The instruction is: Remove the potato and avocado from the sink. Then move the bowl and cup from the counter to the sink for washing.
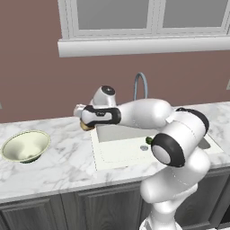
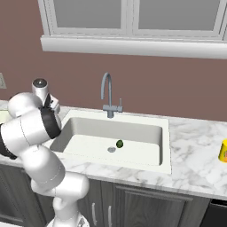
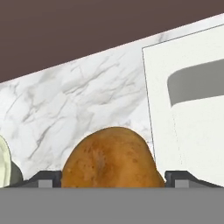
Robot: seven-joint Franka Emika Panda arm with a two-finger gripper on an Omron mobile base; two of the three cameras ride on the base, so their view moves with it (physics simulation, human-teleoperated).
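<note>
Hand view, nearest item: potato (image 3: 109,158), orange-brown, sitting between the two dark fingertips (image 3: 43,178), jaws close up to either side of it; contact cannot be told. Behind it: counter (image 3: 78,92), white marble, with the sink (image 3: 192,113) rim at right. Left base view: gripper (image 1: 83,120) at the sink's left rim, over the counter; bowl (image 1: 26,146) well to the left. Right base view: avocado (image 2: 119,143) in the basin near the drain (image 2: 111,150); cup (image 2: 223,150) on the counter far right; faucet (image 2: 107,95) at the back.
</note>
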